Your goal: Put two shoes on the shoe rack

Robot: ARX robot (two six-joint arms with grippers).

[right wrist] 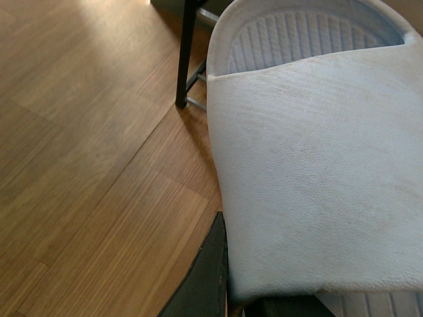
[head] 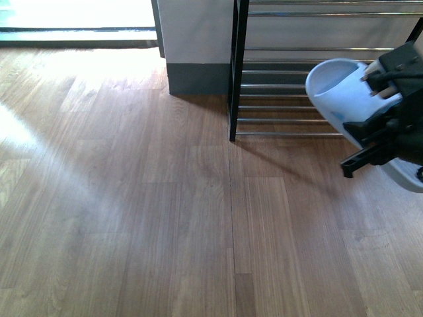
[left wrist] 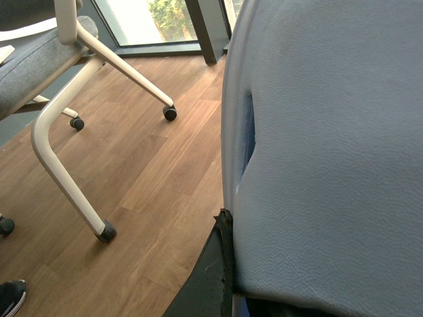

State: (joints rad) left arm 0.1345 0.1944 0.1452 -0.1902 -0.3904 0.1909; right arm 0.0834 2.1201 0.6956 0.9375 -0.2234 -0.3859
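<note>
We are clamping the pale blue rubber slide [head: 336,89] in our right hand [head: 383,112] before the black-framed chrome-rod shoe rack [head: 236,66], aiming it level onto the rods

Front view: the shoe rack [head: 297,86] is cut off by the top and right edges. The right gripper [head: 380,109] covers the rear of the pale blue slide [head: 334,86]; both run off the right edge. Left wrist view: the second slide [left wrist: 330,132] hides the left gripper [left wrist: 225,290] except one dark jaw tip. The office chair [left wrist: 33,63] is cropped at the top and left edges. A dark shoe [left wrist: 10,297] shows only one end.
</note>
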